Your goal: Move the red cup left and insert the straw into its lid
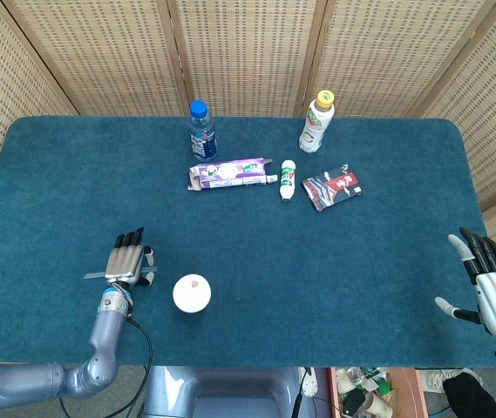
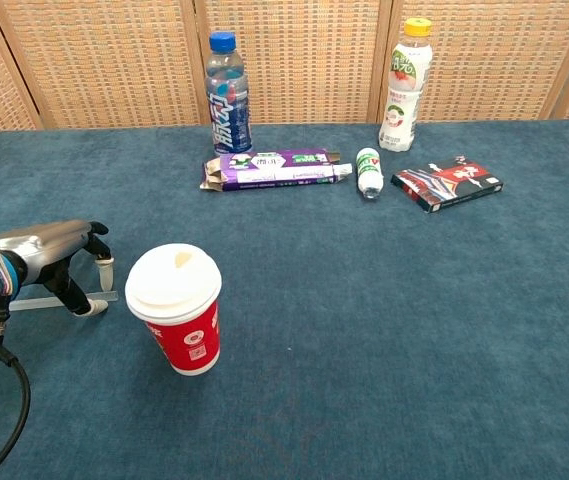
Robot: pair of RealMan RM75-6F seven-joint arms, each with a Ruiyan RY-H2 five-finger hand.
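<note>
the red cup (image 2: pixel 184 320) stands upright near the front edge of the blue table (image 1: pixel 387 252), its white lid (image 1: pixel 192 293) on. just to its left the left hand (image 2: pixel 59 262) arches over the straw (image 2: pixel 59 299), which lies flat; fingertips (image 2: pixel 92 308) meet it, but i cannot tell if it is pinched. the right hand (image 1: pixel 494 292) hangs spread at the table's right edge. two bottles stand at the back.

Upright red cup (image 2: pixel 186 328) with white lid (image 2: pixel 173 277), clear straw (image 2: pixel 52 301) flat beside it

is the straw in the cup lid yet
No. The straw lies flat on the table under the left robot hand, beside the cup.
</note>
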